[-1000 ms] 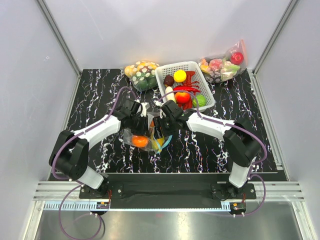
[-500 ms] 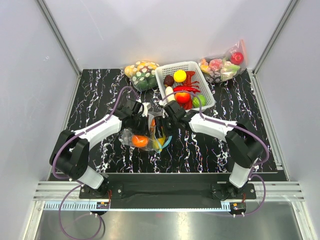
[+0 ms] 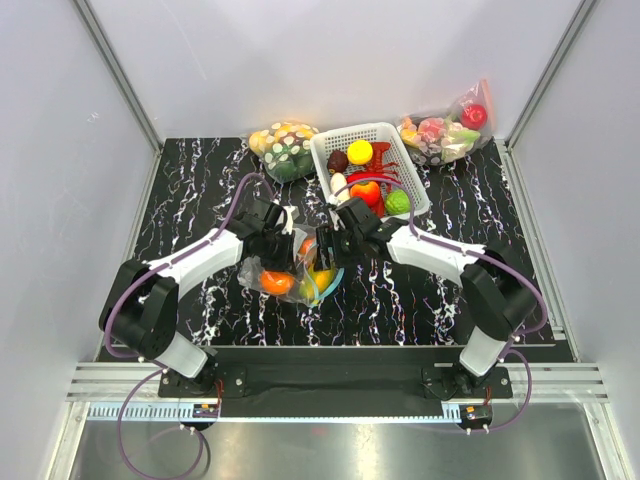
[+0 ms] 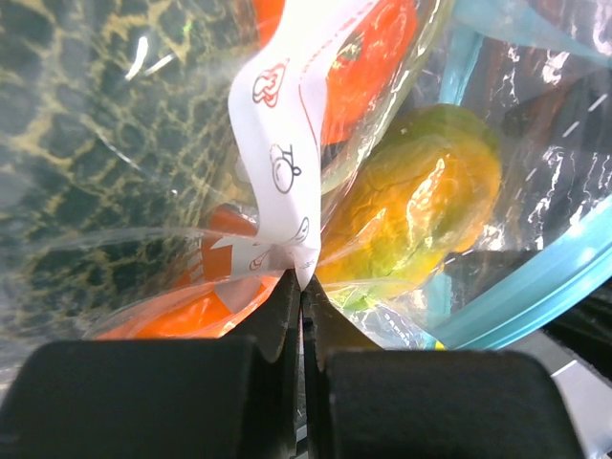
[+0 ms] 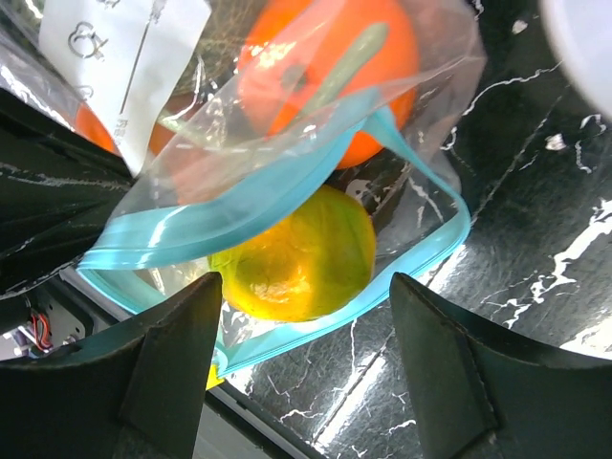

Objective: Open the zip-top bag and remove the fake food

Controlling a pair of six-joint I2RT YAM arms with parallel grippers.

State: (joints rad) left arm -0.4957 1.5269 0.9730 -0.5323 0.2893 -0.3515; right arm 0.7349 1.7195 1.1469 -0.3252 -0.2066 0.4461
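Clear zip-top bag (image 5: 316, 143) now tight in left tool (image 4: 302, 287), right tool (image 5: 306, 282) wider.

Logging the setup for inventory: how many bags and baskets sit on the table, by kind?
Clear bags: 3 (zip-top bag, spotted-items bag, red-apple bag)
White basket: 1
Total: 4

My left pincer (image 4: 302, 298) is matt black plastic; the zip-top bag (image 4: 287, 134) is glossy, crinkled clear film; the surface (image 3: 200, 200) smooth, marbled black.
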